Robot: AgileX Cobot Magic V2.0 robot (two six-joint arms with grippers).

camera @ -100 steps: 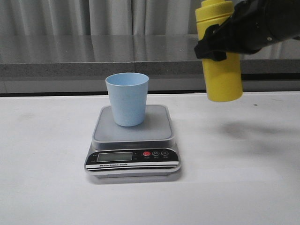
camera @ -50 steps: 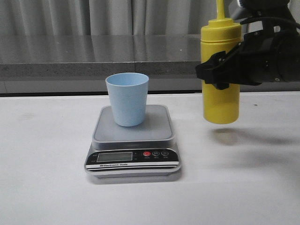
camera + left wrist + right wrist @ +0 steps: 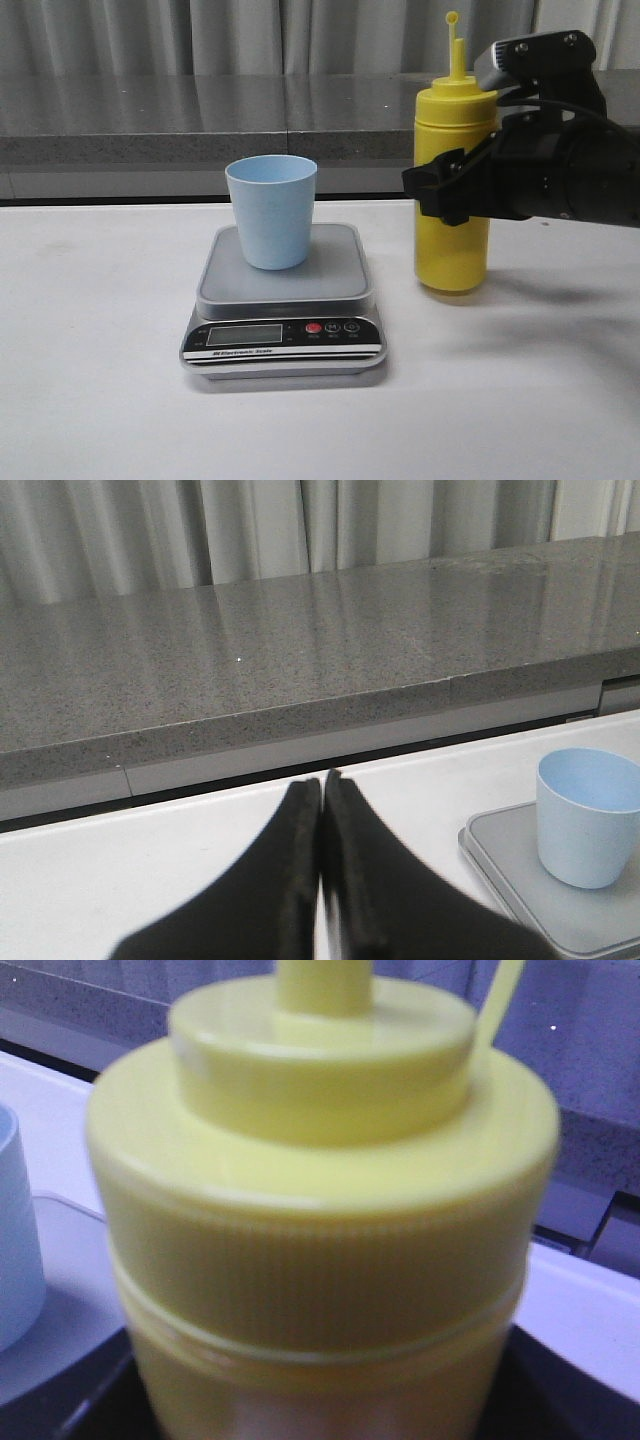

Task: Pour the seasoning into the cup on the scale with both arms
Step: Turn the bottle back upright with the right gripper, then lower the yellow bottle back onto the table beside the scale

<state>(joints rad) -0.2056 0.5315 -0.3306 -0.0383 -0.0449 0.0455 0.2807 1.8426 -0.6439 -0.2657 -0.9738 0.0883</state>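
The pale blue cup (image 3: 271,211) stands upright on the grey platform of the scale (image 3: 284,330) at the table's middle. The yellow seasoning bottle (image 3: 453,190) is held upright to the right of the scale, its base just above the table surface. My right gripper (image 3: 447,192) is shut on the bottle's middle. In the right wrist view the bottle (image 3: 320,1210) fills the frame and hides most of the fingers. My left gripper (image 3: 322,790) is shut and empty, out of the front view; the cup (image 3: 588,816) and scale (image 3: 530,880) lie beside it.
A grey stone ledge (image 3: 200,120) with curtains behind runs along the back of the white table (image 3: 100,380). The right arm's black body (image 3: 570,170) hangs over the table's right side.
My right gripper has lowered the bottle from high at the upper right down to just above the table beside the scale, and shifted it slightly left. The cup and scale have not moved.
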